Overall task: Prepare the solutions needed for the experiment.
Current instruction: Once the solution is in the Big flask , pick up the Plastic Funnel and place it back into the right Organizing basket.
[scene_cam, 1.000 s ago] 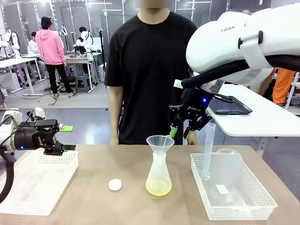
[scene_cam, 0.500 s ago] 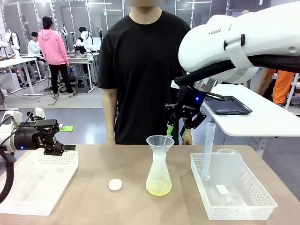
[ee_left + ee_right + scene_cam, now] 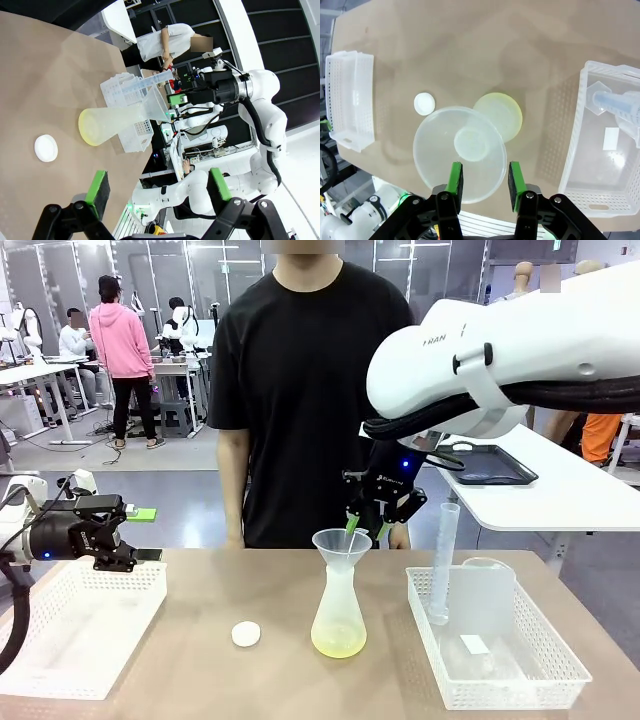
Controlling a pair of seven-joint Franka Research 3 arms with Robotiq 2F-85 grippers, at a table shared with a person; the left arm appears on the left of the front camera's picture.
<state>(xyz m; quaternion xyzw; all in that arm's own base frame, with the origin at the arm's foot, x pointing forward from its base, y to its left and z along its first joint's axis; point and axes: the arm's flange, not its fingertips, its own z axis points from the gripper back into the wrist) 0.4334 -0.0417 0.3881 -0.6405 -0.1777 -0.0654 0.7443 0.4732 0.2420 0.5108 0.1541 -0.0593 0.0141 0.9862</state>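
Both empty | left jaws wide, well apart from solutions | right jaws part-open above funnel, solutions below

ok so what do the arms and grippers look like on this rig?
Right arm: bulky glossy white shell with dark lettering, a whitish strap, and black cables bundled underneath. Right gripper: black body with white print, a blue light and green pads. Left gripper: the same black linkage fingers with green pads, and a black cable looping behind its wrist.

Two baskets, one flask, one funnel, one cylinder, one cap, one solution layer
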